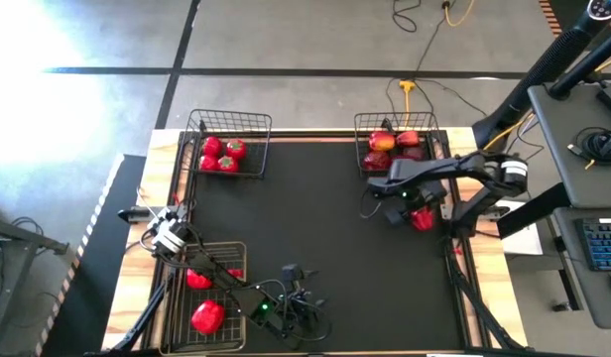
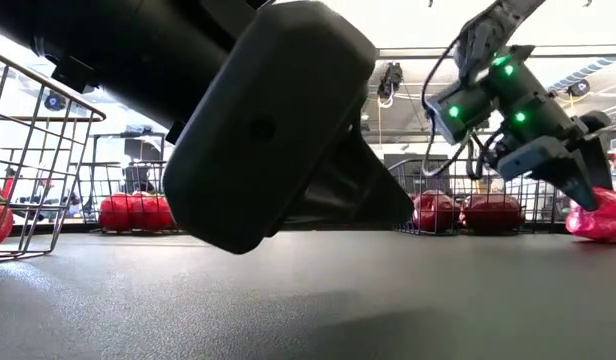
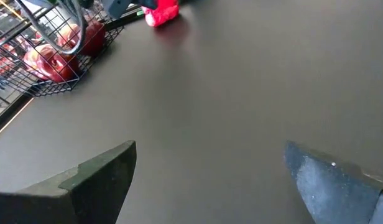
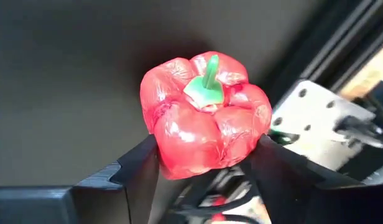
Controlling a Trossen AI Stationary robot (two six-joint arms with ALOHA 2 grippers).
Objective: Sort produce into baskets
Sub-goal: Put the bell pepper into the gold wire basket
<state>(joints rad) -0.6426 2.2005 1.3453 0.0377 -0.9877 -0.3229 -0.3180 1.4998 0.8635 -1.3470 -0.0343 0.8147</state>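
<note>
Red pepper [image 4: 204, 115] between right tool [image 4: 204, 165] fingers.

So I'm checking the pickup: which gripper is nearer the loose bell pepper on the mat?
The right gripper: its fingers flank the bell pepper at the mat's right edge. The left gripper hangs open near the mat's front edge, well away.
</note>
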